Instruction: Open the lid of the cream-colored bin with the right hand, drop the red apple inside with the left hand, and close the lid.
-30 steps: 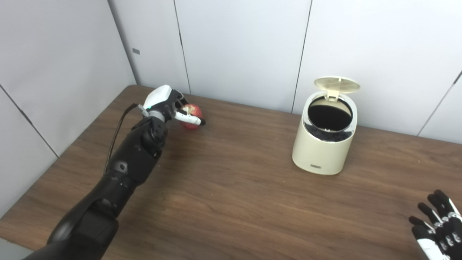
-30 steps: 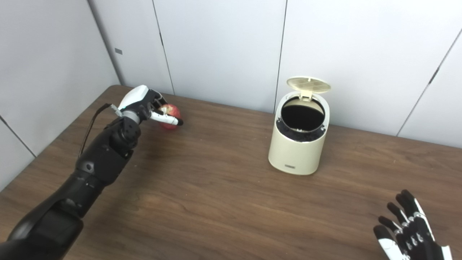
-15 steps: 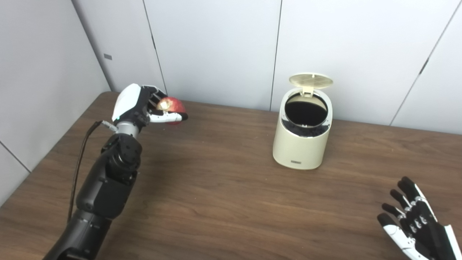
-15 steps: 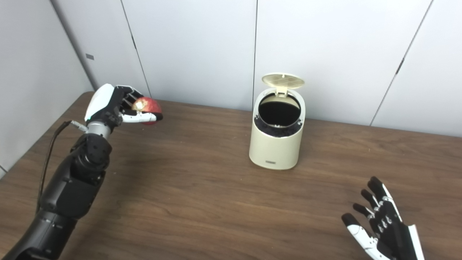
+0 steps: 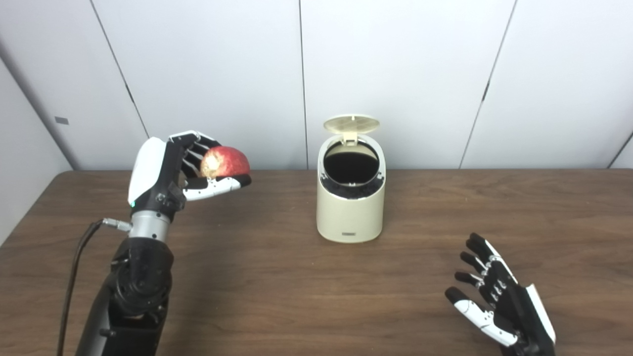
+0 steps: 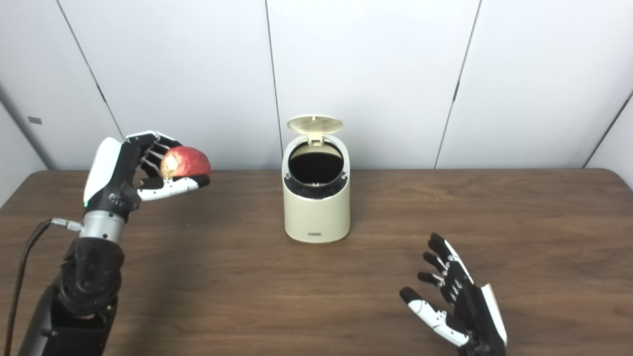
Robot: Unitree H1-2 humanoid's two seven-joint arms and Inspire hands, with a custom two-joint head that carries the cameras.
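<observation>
The cream-colored bin (image 5: 350, 217) stands on the brown table near the back wall, its round lid (image 5: 351, 123) tipped up and back so the dark inside shows. My left hand (image 5: 170, 173) is raised well above the table to the left of the bin, shut on the red apple (image 5: 225, 162), which rests between fingers and thumb. My right hand (image 5: 497, 304) hovers low over the table at the front right, open, fingers spread, holding nothing.
The wooden table (image 5: 277, 287) runs the width of the view, with its far edge against the white panelled wall (image 5: 395, 74). A black cable (image 5: 74, 267) hangs beside my left forearm.
My left hand has lifted the apple off the table and carried it up and nearer the bin. The camera has swung, shifting the whole scene. The right hand stays open, low.
</observation>
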